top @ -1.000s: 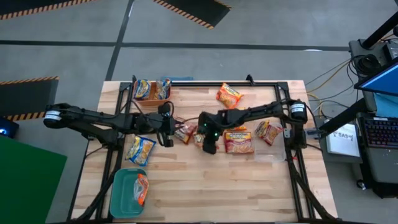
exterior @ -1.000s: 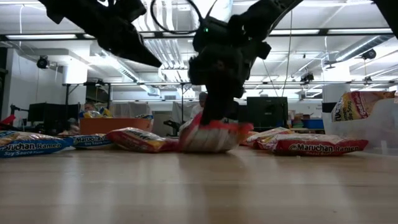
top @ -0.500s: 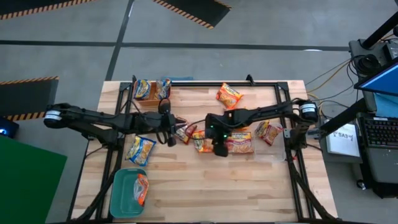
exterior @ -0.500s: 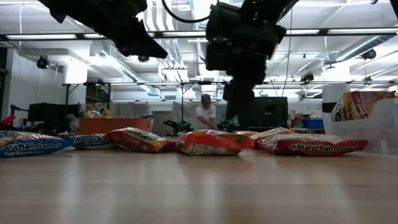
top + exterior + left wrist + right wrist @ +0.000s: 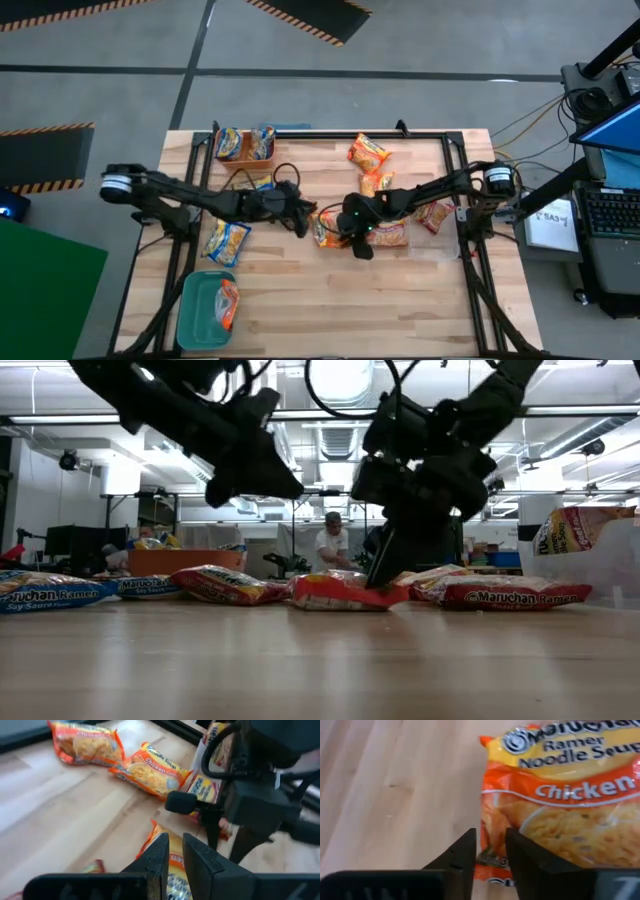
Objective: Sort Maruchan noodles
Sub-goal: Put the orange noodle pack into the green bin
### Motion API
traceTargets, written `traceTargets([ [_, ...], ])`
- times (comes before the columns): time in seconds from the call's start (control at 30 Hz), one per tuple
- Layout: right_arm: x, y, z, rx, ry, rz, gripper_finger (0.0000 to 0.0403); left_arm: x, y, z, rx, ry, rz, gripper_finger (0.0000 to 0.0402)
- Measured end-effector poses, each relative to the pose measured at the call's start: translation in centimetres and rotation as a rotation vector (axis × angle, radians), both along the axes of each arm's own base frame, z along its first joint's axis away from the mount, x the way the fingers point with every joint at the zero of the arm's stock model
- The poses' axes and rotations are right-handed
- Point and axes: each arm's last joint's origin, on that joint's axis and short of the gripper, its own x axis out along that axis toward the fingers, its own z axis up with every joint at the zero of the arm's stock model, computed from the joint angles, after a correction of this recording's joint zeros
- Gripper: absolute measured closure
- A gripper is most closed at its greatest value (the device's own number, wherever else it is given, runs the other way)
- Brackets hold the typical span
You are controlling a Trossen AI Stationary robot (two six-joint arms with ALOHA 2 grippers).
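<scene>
Dropping back onto the table (image 5: pixel 300 300), the orange chicken packet (image 5: pixel 327 228) that the right gripper (image 5: pixel 357 238) had pinched up a second ago now lies flat mid-table. That gripper has swung right and come down at the right edge of the same packet, fingers narrowly parted, holding nothing. The left gripper (image 5: pixel 300 218), nearly shut and empty, has reached in toward the dropped packet. Sorting continues; packets remain scattered.
</scene>
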Motion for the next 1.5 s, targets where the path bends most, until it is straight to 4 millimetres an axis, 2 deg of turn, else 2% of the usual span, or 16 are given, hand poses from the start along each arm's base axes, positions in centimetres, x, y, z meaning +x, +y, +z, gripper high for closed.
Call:
traceTargets([
  [0.2, -0.9, 0.0, -1.3, -0.063, -0.069, 0.036, 0.0356, 1.6, -0.3, -0.7, -0.175, -0.005, 0.002, 0.0365],
  [0.4, -1.5, -0.2, -2.1, -0.139, -0.077, 0.019, 0.0379, 2.4, -1.0, -0.5, -0.331, -0.018, -0.035, 0.0356],
  [0.57, -1.5, -0.2, -2.2, -0.159, -0.085, 0.032, 0.0383, 2.4, -1.2, -1.1, -0.43, 0.006, 0.021, 0.032],
  [0.77, -1.5, -0.2, -2.6, -0.176, -0.073, 0.022, 0.0386, 1.9, -2.0, -2.0, -0.526, 0.08, 0.09, 0.025],
  [0.93, -1.4, -0.2, -3.0, -0.183, -0.072, 0.026, 0.0386, 1.8, -2.1, -3.7, -0.529, 0.15, 0.207, 0.0189],
  [1.07, -1.4, -0.2, -3.1, -0.183, -0.069, 0.026, 0.0386, 2.3, -1.9, -4.7, -0.526, 0.172, 0.227, 0.0159],
  [1.2, -1.4, -0.2, -3.1, -0.179, -0.066, 0.021, 0.0386, 2.7, -1.8, -5.7, -0.51, 0.185, 0.262, 0.0147],
  [1.5, -1.5, -0.2, -3.2, -0.178, -0.06, 0.019, 0.0386, 3.8, -1.6, -6.8, -0.474, 0.172, 0.301, 0.0145],
])
